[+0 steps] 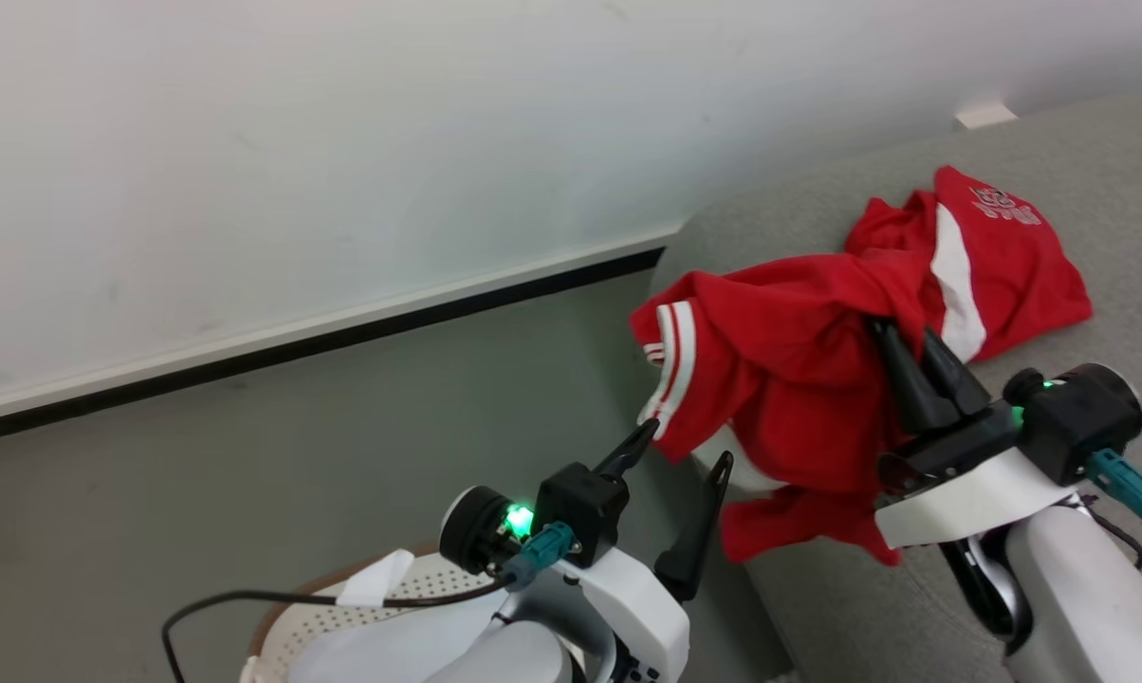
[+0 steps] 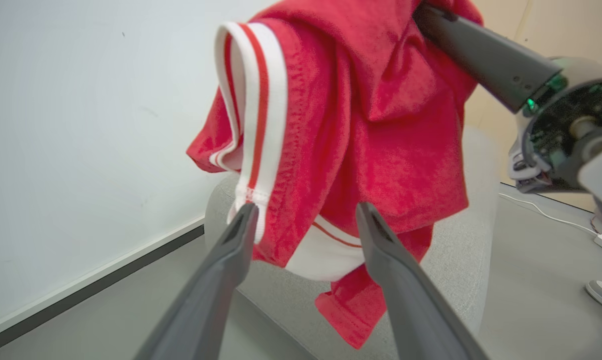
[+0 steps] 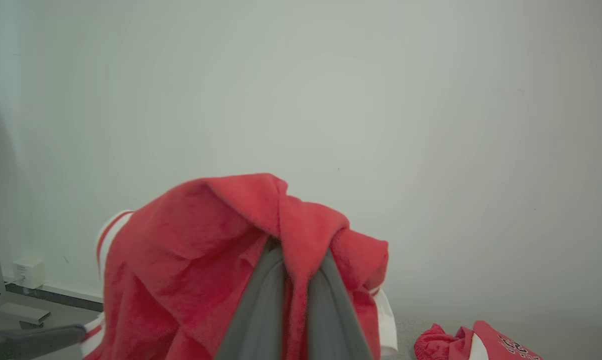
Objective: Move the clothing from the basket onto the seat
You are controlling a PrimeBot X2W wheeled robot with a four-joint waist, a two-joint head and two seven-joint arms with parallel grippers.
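Overall, the placing step is in hand. The seat (image 1: 799,199), grey and rounded, carries the clothing (image 1: 780,370) at its rounded end. The far part lies on the cushion, the near part is bunched and raised, and a striped hem hangs over the seat's edge. The basket (image 1: 305,626) stands on the floor beneath the left arm, apart from the garment.

Right jaws: pressed together, pinching a raised fold of the clothing. Left jaws: spread wide, gripping nothing, with one fingertip (image 2: 243,220) just beside the white-banded hem.

Judged next move: carry the pinched fold inward from the edge and lower it. Then part the right jaws, so that the hanging weight does not drag the cloth off the seat.

The head view gives the basket and the garment's whole spread. The left wrist view adds the hem dangling down the seat's side. The right wrist view adds cloth folded over both fingers (image 3: 261,310). It also shows a printed red part (image 3: 481,342) lying on the cushion, apart from the bunch there; in the head view the two run together.
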